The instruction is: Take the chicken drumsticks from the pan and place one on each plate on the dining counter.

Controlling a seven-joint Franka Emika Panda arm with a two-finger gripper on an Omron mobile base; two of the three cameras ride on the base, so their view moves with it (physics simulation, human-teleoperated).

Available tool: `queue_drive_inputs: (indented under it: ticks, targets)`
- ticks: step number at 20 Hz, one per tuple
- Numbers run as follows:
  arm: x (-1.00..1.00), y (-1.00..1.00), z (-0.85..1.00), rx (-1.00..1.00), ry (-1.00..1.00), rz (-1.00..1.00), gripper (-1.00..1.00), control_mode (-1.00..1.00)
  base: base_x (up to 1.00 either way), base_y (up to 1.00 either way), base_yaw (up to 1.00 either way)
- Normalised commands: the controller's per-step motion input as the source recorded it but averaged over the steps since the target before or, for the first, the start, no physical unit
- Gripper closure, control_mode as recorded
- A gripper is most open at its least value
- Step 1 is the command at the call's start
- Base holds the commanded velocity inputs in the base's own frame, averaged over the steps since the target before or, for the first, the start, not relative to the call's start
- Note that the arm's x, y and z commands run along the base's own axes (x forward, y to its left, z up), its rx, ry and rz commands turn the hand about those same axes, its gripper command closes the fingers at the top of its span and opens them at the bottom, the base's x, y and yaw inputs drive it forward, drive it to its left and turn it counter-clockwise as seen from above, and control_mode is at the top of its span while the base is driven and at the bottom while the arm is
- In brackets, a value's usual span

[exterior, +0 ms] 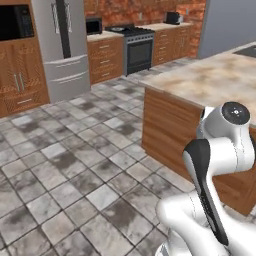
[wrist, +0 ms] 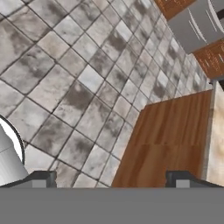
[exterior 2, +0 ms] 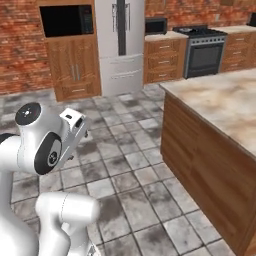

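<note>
The dining counter (exterior: pixel 210 82) (exterior 2: pixel 225 102) is a beige-marbled top on a brown wooden base, just ahead and to the right of the arm. In the hand view its wooden side (wrist: pixel 166 140) and a strip of its top edge lie at the right. The gripper is open, with its fingertips (wrist: pixel 41 179) far apart and only floor tiles and counter side between them. The chicken drumsticks and the plates are out of view. The pan cannot be made out at this distance.
A grey-tiled floor (exterior: pixel 75 150) stretches between me and the far wall. There stand a steel fridge (exterior: pixel 62 45) (exterior 2: pixel 120 40), a black stove (exterior: pixel 137 47) (exterior 2: pixel 205 50) and wooden cabinets (exterior: pixel 105 60). A dark inset (exterior: pixel 247 50) sits at the counter's far end.
</note>
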Motion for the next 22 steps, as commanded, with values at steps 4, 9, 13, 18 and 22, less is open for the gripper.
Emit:
queue_drive_inputs:
  ticks: [4, 9, 13, 18, 22]
  targets:
    - [0.0, 0.0, 0.0, 0.0, 0.0, 0.0, -1.0, 1.0, 1.0, 0.66, -0.15]
    - [0.0, 0.0, 0.0, 0.0, 0.0, 0.0, -1.0, 1.0, 1.0, 0.71, -0.16]
    - [0.0, 0.0, 0.0, 0.0, 0.0, 0.0, -1.0, 1.0, 1.0, 0.67, -0.16]
    - [0.0, 0.0, 0.0, 0.0, 0.0, 0.0, -1.0, 1.0, 1.0, 0.64, -0.18]
    - [0.0, 0.0, 0.0, 0.0, 0.0, 0.0, -1.0, 1.0, 1.0, 0.66, -0.2]
